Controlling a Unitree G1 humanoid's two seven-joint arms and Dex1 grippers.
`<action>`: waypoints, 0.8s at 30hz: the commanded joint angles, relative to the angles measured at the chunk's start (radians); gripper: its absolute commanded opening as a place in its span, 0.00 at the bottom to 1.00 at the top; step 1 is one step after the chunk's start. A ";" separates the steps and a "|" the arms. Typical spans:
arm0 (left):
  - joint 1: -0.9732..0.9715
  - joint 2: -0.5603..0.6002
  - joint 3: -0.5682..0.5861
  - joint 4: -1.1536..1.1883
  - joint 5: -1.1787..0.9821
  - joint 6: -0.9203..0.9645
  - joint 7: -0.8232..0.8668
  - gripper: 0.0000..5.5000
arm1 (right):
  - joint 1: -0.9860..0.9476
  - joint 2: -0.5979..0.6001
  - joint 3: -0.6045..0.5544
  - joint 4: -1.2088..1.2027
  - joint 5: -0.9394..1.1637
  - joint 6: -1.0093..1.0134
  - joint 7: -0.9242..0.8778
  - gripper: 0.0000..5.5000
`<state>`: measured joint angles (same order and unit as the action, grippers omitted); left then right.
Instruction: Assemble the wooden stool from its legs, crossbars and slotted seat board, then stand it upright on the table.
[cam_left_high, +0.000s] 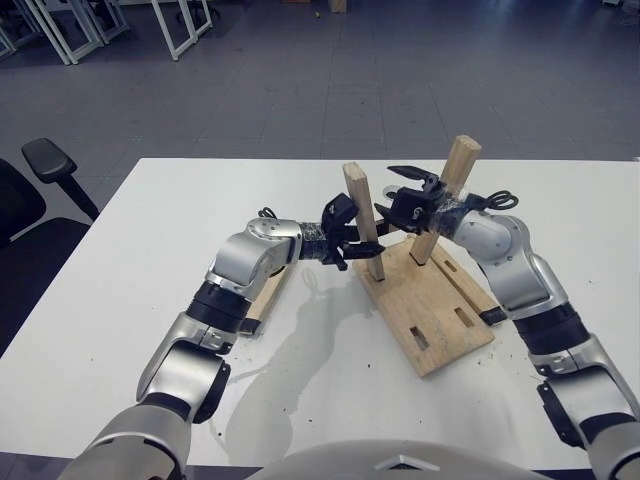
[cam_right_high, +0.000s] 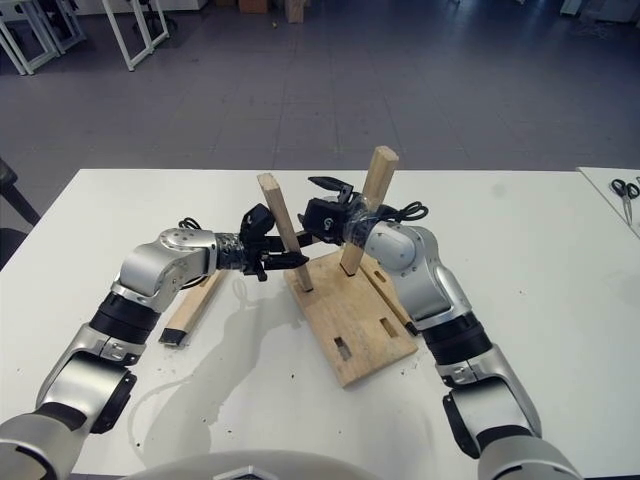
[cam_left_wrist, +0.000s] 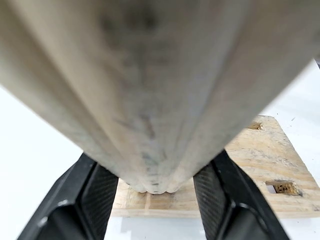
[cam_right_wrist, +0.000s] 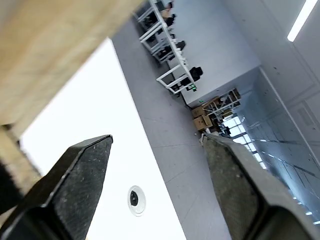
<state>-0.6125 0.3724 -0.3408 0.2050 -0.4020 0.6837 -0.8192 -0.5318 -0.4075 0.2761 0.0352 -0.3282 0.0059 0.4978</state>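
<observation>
On the white table (cam_left_high: 130, 300) the slotted seat board (cam_left_high: 440, 325) lies flat, set at a slant between the two arms. Two legs stand up out of its far end. The nearer leg (cam_left_high: 360, 205) rises almost vertical, with its top tipped slightly toward the robot's left. The farther leg (cam_left_high: 452, 180) leans the other way, toward the right. The left gripper (cam_left_high: 352, 240) comes in sideways from the left and is clamped across the nearer leg low down, its fingers (cam_left_wrist: 95, 195) pressed to either side of the wood just above the board. The right gripper (cam_left_high: 384, 190) sits between the two legs with its fingers spread and nothing between them, mouth toward the nearer leg. So the long axis to watch is that near-upright leg. It probably needs driving straight down along its length, and the left arm already has it.
</observation>
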 joint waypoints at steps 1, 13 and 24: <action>0.072 0.019 -0.024 0.034 0.056 0.085 0.029 0.37 | -0.054 0.029 -0.100 -0.040 0.045 -0.025 -0.095 0.60; 0.122 0.078 0.056 -0.156 0.105 -0.053 0.007 0.63 | 0.041 0.011 -0.199 -0.201 0.235 0.017 -0.029 0.60; 0.264 0.025 0.445 -0.343 0.007 -0.050 0.303 0.63 | 0.537 -0.315 -0.325 -0.292 0.412 0.019 0.317 0.60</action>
<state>-0.2803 0.4581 0.0005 -0.1326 -0.3515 0.6730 -0.5949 -0.0660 -0.6586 -0.0767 -0.3217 0.1495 0.0907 0.7757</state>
